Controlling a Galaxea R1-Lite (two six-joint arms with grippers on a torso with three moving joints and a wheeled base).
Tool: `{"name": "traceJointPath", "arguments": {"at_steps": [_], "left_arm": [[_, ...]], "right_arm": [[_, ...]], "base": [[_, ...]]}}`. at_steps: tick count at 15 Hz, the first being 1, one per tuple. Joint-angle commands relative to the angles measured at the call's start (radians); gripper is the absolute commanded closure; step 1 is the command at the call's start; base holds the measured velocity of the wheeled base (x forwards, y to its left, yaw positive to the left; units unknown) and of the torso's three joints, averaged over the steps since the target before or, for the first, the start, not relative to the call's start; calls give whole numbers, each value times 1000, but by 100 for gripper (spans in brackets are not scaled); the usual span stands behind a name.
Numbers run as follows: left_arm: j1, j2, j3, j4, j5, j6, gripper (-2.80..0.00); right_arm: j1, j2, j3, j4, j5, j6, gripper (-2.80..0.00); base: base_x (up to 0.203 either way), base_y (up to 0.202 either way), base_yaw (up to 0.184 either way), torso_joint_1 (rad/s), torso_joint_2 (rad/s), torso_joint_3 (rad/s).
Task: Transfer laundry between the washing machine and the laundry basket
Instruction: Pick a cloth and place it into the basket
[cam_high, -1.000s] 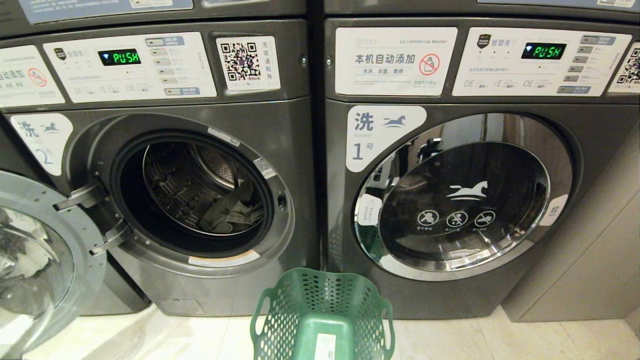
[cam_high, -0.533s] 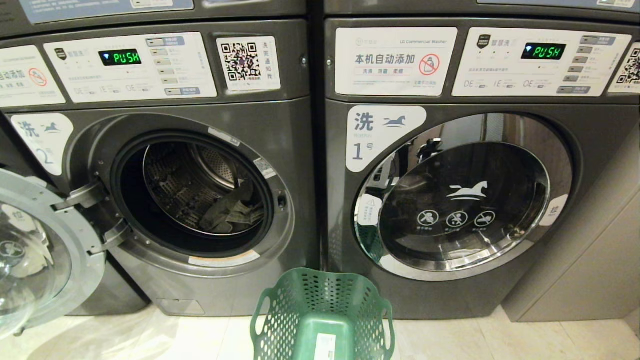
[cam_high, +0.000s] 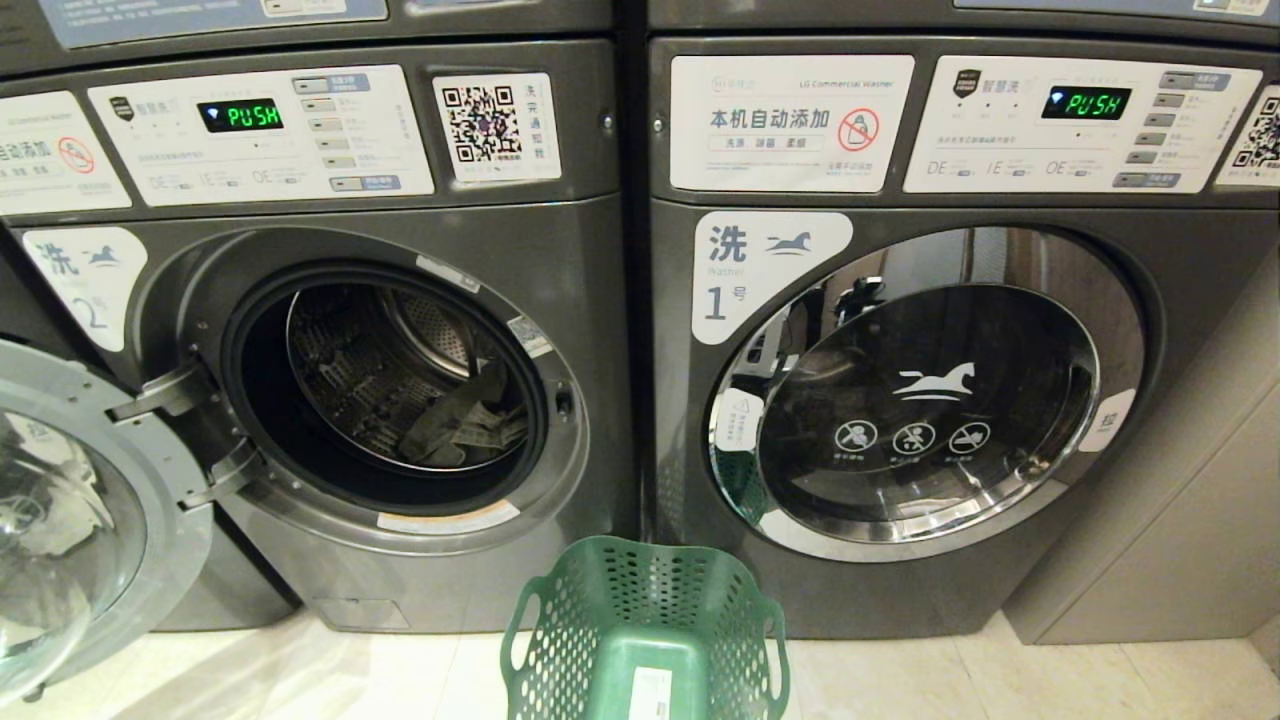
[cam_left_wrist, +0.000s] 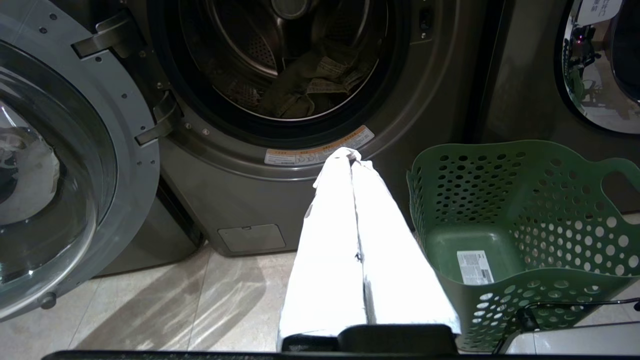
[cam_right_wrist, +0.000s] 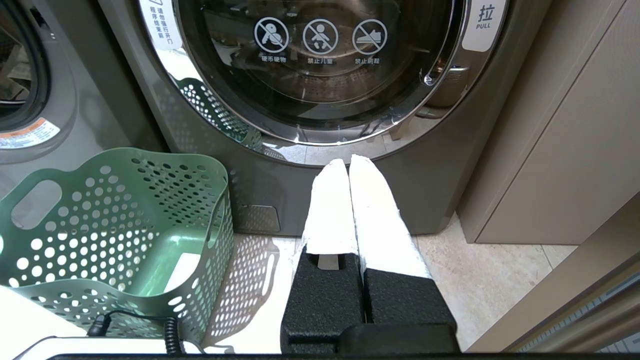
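The left washing machine (cam_high: 590, 300) stands with its round glass door (cam_high: 90, 520) swung wide to the left. Dark olive laundry (cam_high: 460, 425) lies low in its drum, also seen as laundry (cam_left_wrist: 310, 82) in the left wrist view. A green perforated laundry basket (cam_high: 645, 630) sits empty on the floor between the two machines. My left gripper (cam_left_wrist: 352, 155) is shut and empty, low before the open machine, left of the basket (cam_left_wrist: 520, 210). My right gripper (cam_right_wrist: 348, 162) is shut and empty, low before the right machine. Neither arm shows in the head view.
The right washing machine (cam_high: 1180, 260) has its chrome-ringed door (cam_high: 925, 390) closed. A beige cabinet panel (cam_high: 1190, 540) stands at the far right. Pale floor tiles (cam_high: 330, 680) run along the front. The open door reaches out over the floor at the left.
The open glass door has wavered slightly at the left edge of the head view. Machines, laundry and basket have not moved.
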Motion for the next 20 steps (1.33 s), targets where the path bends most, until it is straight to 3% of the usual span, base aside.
{"name": "traceJointPath", "arguments": {"at_steps": [1, 11, 20], "left_arm": [[0, -10, 3, -2, 0, 0, 0], [0, -10, 15, -28, 0, -22, 0], [0, -10, 15, 29, -5, -37, 0]], "right_arm": [[0, 1, 0, 0, 0, 1, 0], [0, 0, 0, 0, -1, 2, 0], [0, 1, 0, 0, -1, 2, 0]], "base": [[0, 0, 0, 0, 0, 0], [0, 0, 0, 0, 0, 0], [0, 0, 0, 0, 0, 0]]}}
